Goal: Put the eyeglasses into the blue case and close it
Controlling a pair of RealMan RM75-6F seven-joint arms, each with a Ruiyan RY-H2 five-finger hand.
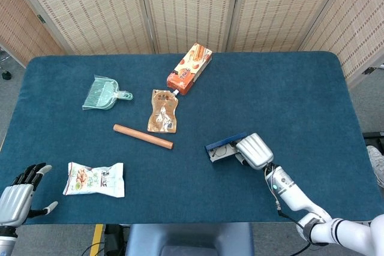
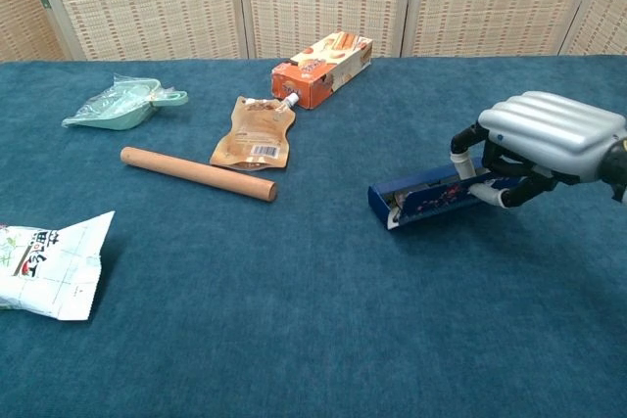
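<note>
Gripping the nearly closed blue case [image 2: 431, 199], the right hand [image 2: 549, 139] curls; no legible writing.

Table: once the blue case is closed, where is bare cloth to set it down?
Bare cloth lies behind the right hand and blue glasses case, toward the far right edge. The orange carton, brown pouch and wooden rod crowd the middle.

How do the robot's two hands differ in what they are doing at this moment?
The right hand is over the table, its fingers curled around the end of the blue case, which looks almost closed; the left hand is at the near table edge, away from every object. The right hand holds the case, while the left hand holds nothing and its fingers are spread. The right hand shows in both views, the left hand only in the head view. Both are silver with dark fingers.
</note>
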